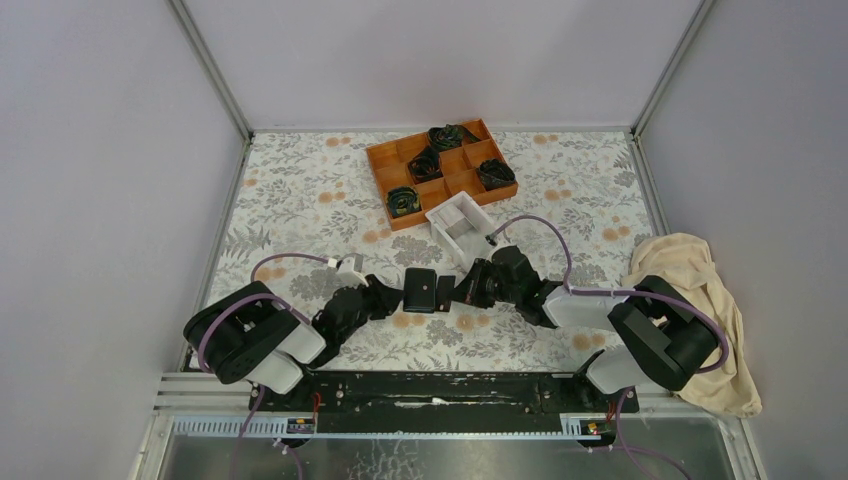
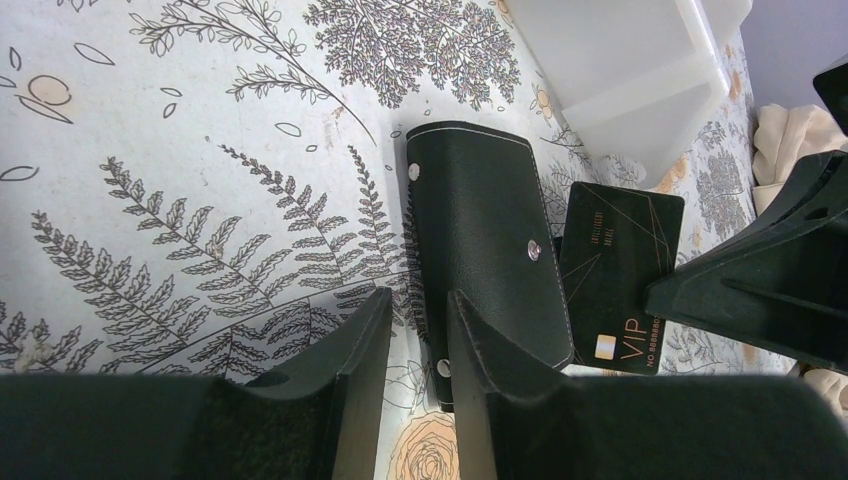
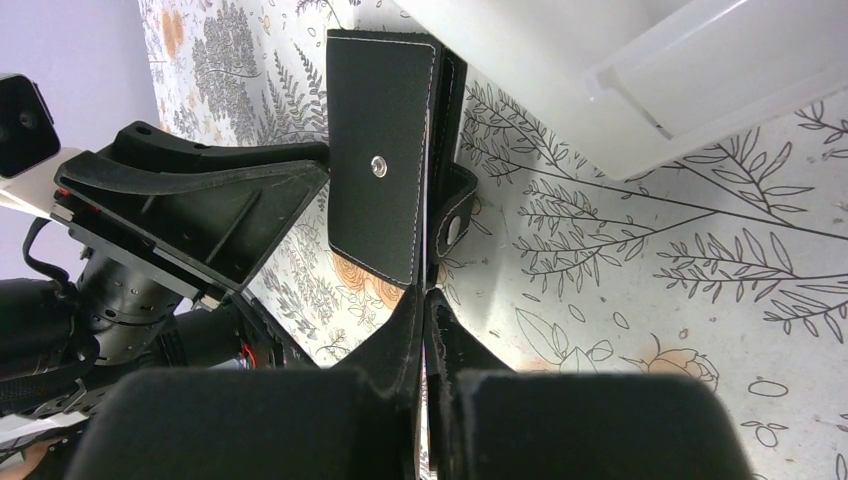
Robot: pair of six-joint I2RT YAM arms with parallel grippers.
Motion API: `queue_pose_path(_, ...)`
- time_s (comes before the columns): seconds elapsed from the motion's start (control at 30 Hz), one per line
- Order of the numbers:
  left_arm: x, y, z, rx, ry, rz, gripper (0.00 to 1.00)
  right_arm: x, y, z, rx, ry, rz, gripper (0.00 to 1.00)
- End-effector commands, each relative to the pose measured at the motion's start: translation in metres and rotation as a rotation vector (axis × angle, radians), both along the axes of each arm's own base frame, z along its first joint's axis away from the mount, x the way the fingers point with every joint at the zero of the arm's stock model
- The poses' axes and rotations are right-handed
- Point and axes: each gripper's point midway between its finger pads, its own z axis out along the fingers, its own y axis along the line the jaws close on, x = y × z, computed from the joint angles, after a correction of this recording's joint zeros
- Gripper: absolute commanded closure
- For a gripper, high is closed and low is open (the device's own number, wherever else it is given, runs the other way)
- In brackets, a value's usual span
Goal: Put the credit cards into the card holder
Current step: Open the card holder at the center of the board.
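The card holder (image 1: 420,290) is a black folding wallet with a snap, lying on the flowered table between both grippers. In the left wrist view the holder (image 2: 480,230) fills the centre. A black credit card (image 2: 620,265) with gold VIP lettering pokes out from under its right edge. My right gripper (image 3: 428,292) is shut on that card's near end, and the card shows edge-on in its own view. My left gripper (image 2: 420,295) has its jaws partly apart, astride the holder's near left edge. One of its fingers (image 2: 500,370) lies over the holder, and bare table shows in the gap.
A white open-top box (image 1: 462,222) stands just behind the holder. Behind it, an orange compartment tray (image 1: 378,152) holds dark rolled items (image 1: 404,201). A beige cloth (image 1: 700,290) lies at the right edge. Grey walls enclose the table.
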Motion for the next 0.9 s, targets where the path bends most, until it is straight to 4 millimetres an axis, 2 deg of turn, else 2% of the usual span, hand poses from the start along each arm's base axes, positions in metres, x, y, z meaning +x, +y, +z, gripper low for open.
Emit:
queue_pose_path(0.0, -0.0051, 0.0053, -0.0075, 0.019, 0.015, -0.002, 0.66, 0.0068, 0.006, 0.0213, 0.065, -0.051, -0.002, 1.0)
queue_pose_path(0.87, -0.0057, 0.0049, -0.0064, 0.017, 0.018, -0.004, 0.66, 0.0086, 0.0085, 0.0214, 0.092, -0.049, -0.014, 1.0)
